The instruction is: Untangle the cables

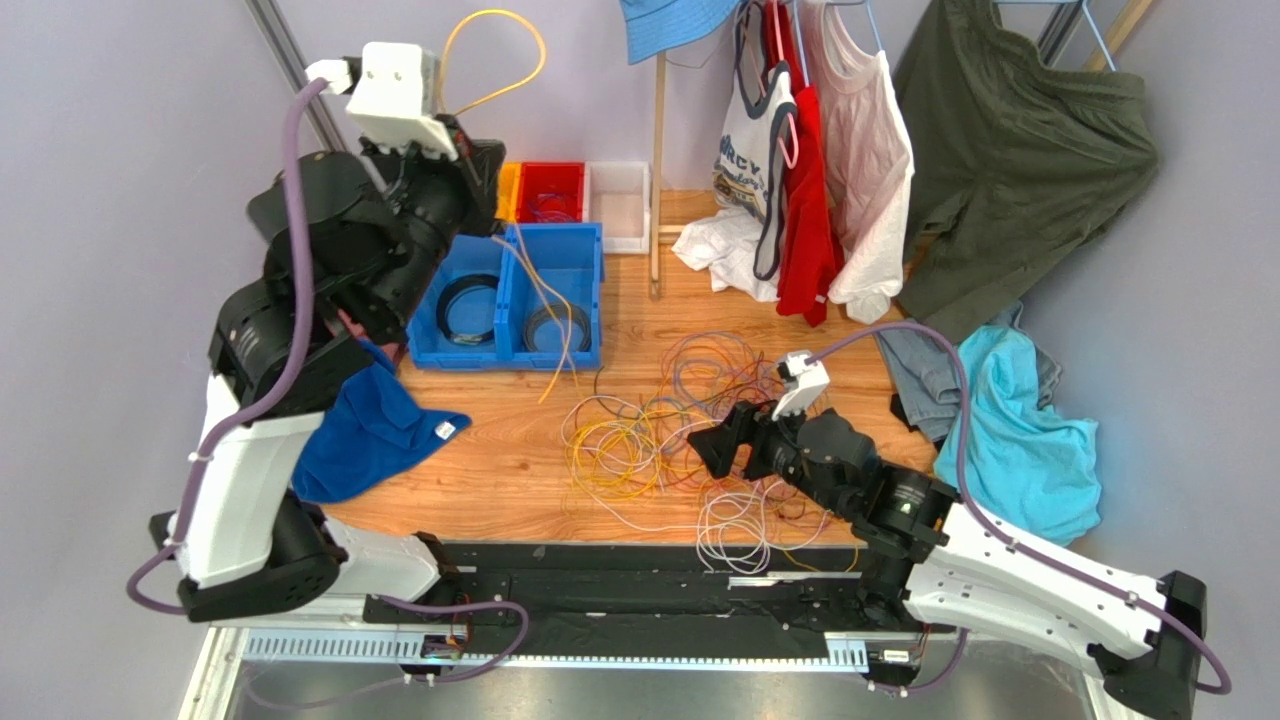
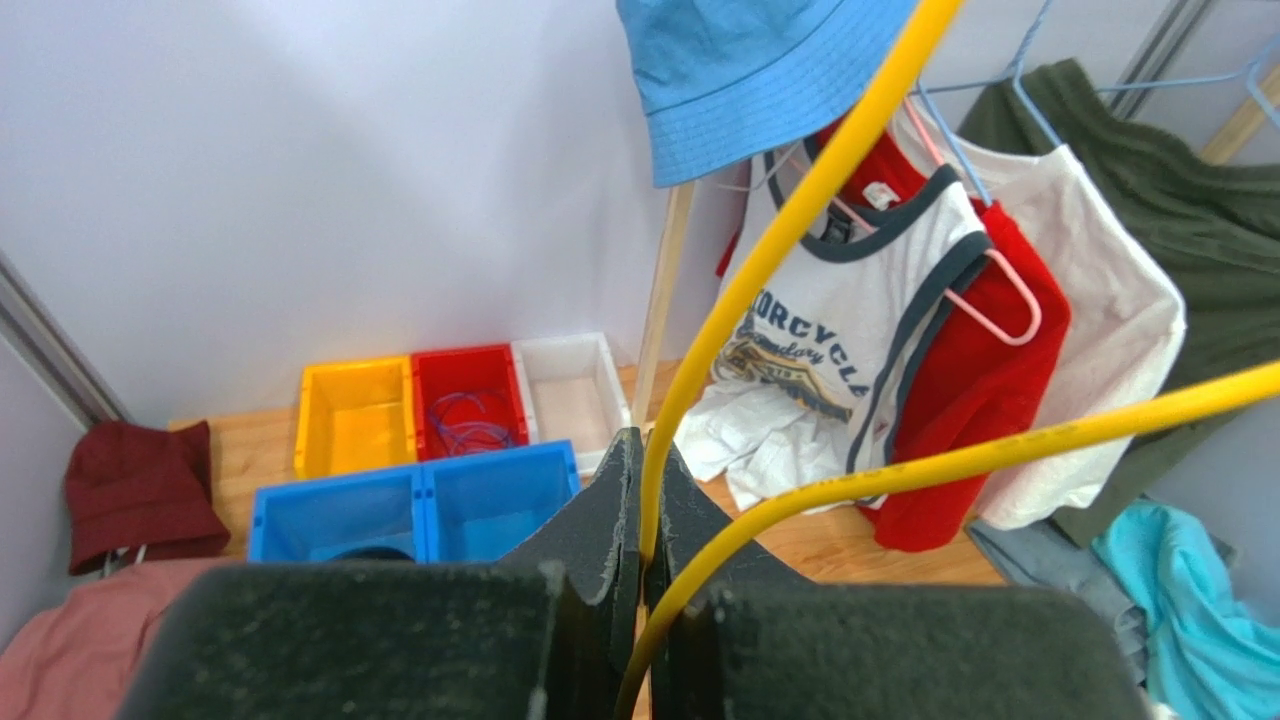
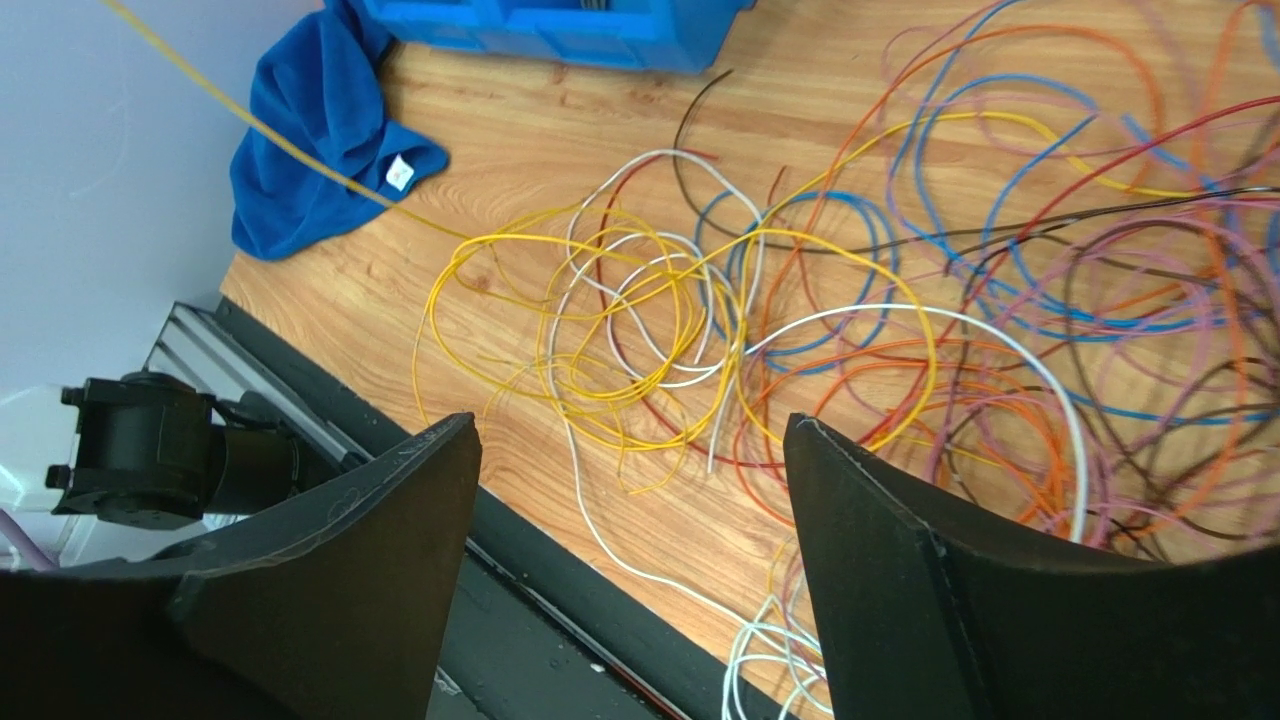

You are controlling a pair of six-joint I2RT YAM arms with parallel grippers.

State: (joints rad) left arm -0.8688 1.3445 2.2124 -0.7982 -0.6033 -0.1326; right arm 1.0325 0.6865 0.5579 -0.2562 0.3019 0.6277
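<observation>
A tangle of thin cables (image 1: 676, 428) in yellow, orange, white, purple, red and brown lies on the wooden table, also in the right wrist view (image 3: 842, 315). My left gripper (image 1: 478, 150) is raised high at the back left and is shut on a yellow cable (image 2: 781, 225). That cable loops above it (image 1: 496, 53) and trails down past the blue bins to the pile. My right gripper (image 1: 724, 447) is open and empty, hovering well above the near right side of the tangle, its fingers (image 3: 902, 540) wide apart.
Blue bins (image 1: 519, 293) with coiled wire stand at the back left, with yellow, red and white bins (image 1: 579, 192) behind. A blue cloth (image 1: 368, 428) lies at the left. Clothes hang on a rack (image 1: 819, 165) at the back; a teal cloth (image 1: 1022, 435) lies at the right.
</observation>
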